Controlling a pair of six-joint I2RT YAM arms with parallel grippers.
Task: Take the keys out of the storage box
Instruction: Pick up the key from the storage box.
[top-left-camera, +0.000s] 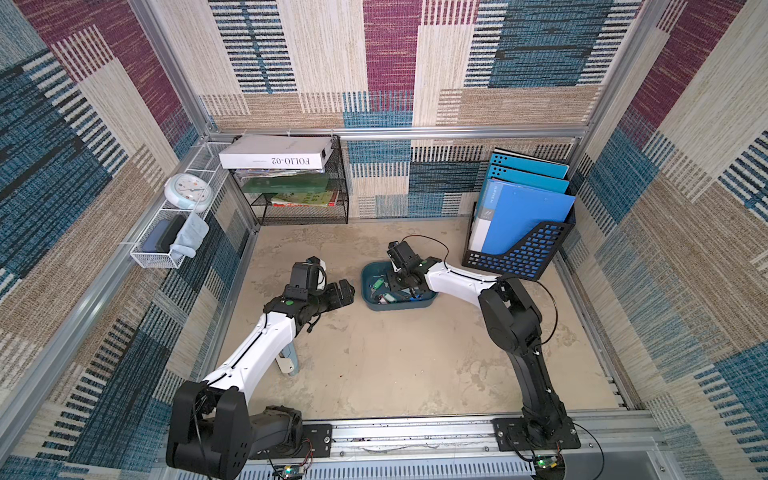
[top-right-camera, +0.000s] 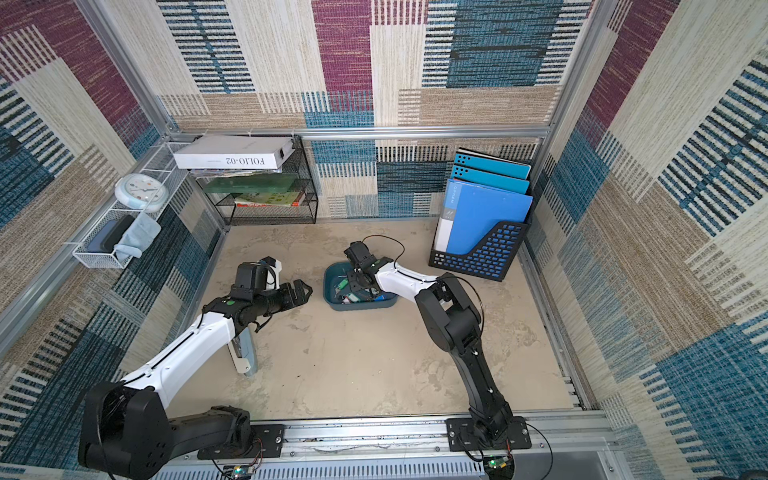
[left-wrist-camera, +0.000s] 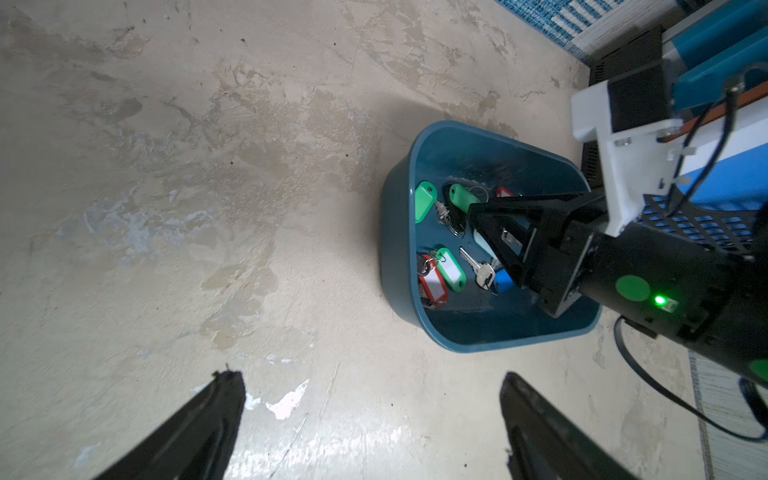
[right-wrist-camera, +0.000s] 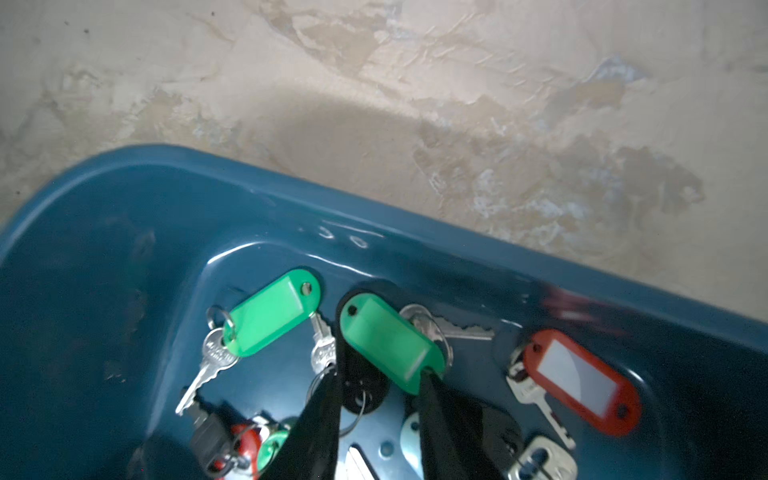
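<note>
Right hand (right-wrist-camera: 378, 376) half-open among the keys (right-wrist-camera: 272, 318)

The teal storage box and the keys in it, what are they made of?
Dark teal rounded storage box: likely glossy moulded plastic, with soft highlights on its wall. Small silver keys: metal, by their bright shine. Their oblong green tags: smooth plastic, probably.

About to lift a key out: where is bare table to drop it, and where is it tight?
Widest bare table: in front of the storage box, down to the front rail. A smaller strip lies behind it, between mesh shelf and file holder. Crowded: inside the box, right gripper among keys; left gripper close beside it.
</note>
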